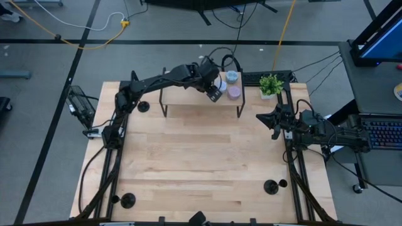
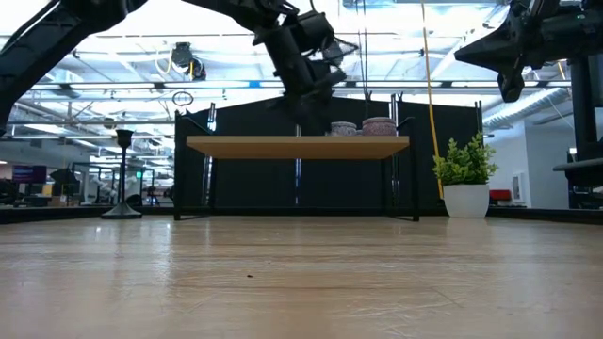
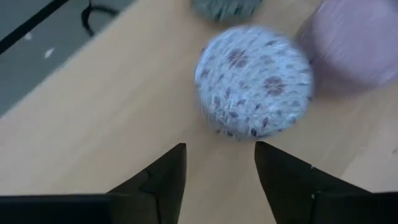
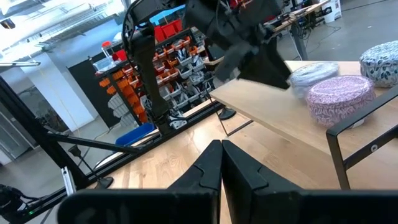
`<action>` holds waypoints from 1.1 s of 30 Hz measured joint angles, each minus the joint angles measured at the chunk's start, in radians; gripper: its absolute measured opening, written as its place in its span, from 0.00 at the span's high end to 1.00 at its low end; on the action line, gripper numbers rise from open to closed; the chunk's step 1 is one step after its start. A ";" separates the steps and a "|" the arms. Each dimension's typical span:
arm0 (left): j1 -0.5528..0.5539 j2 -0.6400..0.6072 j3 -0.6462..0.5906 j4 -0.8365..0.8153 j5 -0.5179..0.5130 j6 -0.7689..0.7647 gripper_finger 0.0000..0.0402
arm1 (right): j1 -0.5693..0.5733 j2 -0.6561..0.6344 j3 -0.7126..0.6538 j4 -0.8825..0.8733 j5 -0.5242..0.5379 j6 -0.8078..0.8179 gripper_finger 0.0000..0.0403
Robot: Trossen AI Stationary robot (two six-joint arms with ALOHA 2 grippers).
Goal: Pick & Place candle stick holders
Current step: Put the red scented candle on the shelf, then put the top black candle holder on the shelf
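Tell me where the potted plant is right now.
In the high view, the potted plant stands at the table's far right corner, just right of the shelf holding the round pucks.

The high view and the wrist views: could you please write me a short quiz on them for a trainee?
1. True or false: the left gripper is holding a candle stick holder.
2. Where does the potted plant stand? A: on the shelf. B: on the table, beside the shelf. C: at the table's near edge.
3. Fill in: the waiting right gripper, at the table's right side, is ____.

Key: 1 false, since its fingers are apart above the shelf with nothing between them. 2 B. 3 shut.
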 joint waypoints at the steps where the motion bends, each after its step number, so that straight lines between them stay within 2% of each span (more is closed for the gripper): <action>1: 0.000 0.003 0.000 0.024 0.006 0.000 0.53 | 0.000 0.000 0.000 0.000 0.000 -0.001 1.00; 9: 0.007 0.007 0.000 0.064 0.029 0.000 0.62 | 0.000 0.000 0.000 0.000 0.000 -0.003 1.00; 17: 0.007 -0.106 -0.001 -0.113 0.024 -0.052 0.67 | 0.000 0.000 0.000 0.000 0.000 -0.004 1.00; 20: -0.020 -0.175 -0.001 -0.222 -0.039 -0.102 0.69 | 0.000 0.000 0.000 0.000 0.000 -0.014 1.00; 24: -0.073 -0.273 0.000 -0.403 -0.174 -0.189 0.72 | 0.000 0.000 0.000 -0.002 0.000 -0.015 1.00; 30: -0.129 -0.388 -0.001 -0.714 -0.345 -0.433 0.78 | 0.000 0.000 0.000 -0.009 0.000 -0.015 1.00; 33: -0.121 -0.462 -0.054 -0.681 -0.343 -0.465 0.81 | 0.000 0.000 0.000 -0.011 -0.001 -0.015 1.00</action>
